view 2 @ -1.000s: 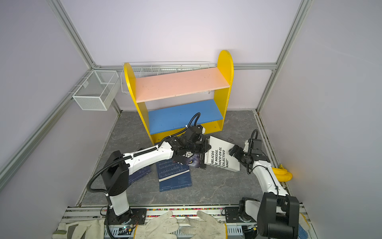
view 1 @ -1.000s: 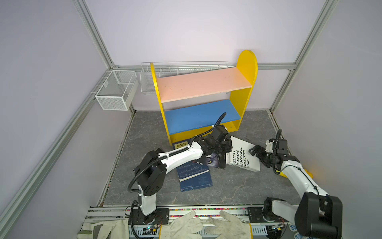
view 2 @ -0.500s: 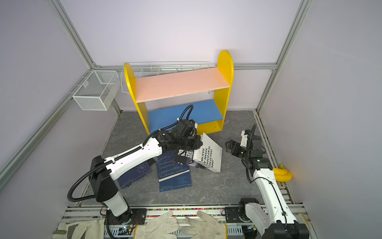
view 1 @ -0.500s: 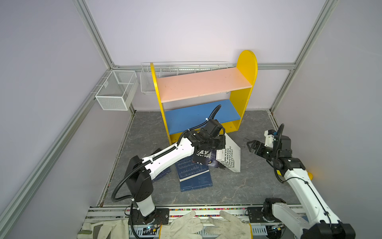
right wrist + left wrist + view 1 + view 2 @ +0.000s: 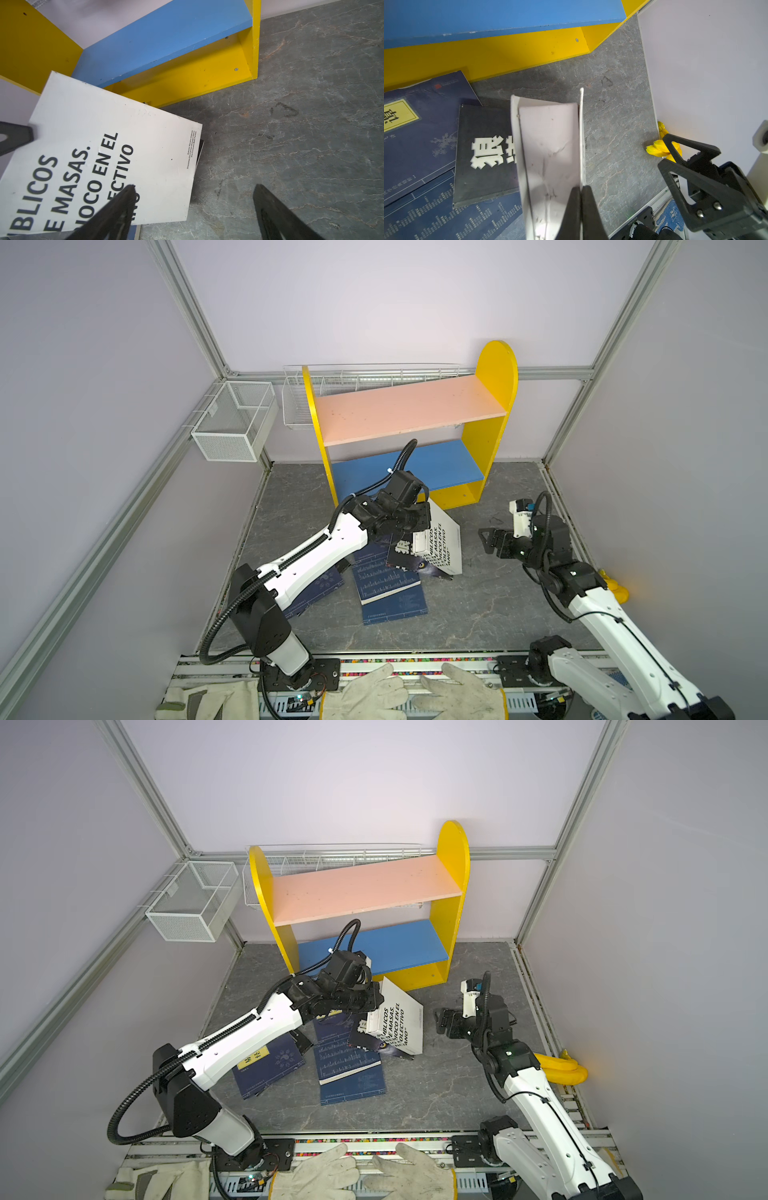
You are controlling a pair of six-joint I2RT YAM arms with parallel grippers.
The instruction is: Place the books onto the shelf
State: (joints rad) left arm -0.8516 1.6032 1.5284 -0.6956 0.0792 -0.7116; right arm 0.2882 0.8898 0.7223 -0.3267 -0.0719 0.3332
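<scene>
Step in hand: first book of the lot, lifting it toward the shelf (image 5: 494, 439). Pink upper board (image 5: 407, 410) and blue lower board (image 5: 451, 464) both bare, so task barely begun.

L gripper (image 5: 580, 190): clamped tight on one thin edge of the white book (image 5: 444, 543), the big one w/ bold black lettering. In the L wrist view it looks like a pinch on the cover only, w/ the page block gaping away from it. Book is tilted up off the pile, just in front of the shelf, top corner near the blue board. Low end sits over the black book (image 5: 483, 155). Touching or just clear, can't tell.

R gripper (image 5: 487, 540): jaws wide apart, nothing in them. Near the book's free side, not touching it.

Other books flat on the floor: navy books (image 5: 390, 591) overlapping, under and beside my L arm.

Next, as I judge it:
- Book has to go up and fwd over the yellow front lip, then onto the blue board w/ an edge squared to it.
- A cover-only pinch is weak, so the book may flop open or swing.
- Prob. best for R to close on the free edge and steady it before I push in.
</scene>
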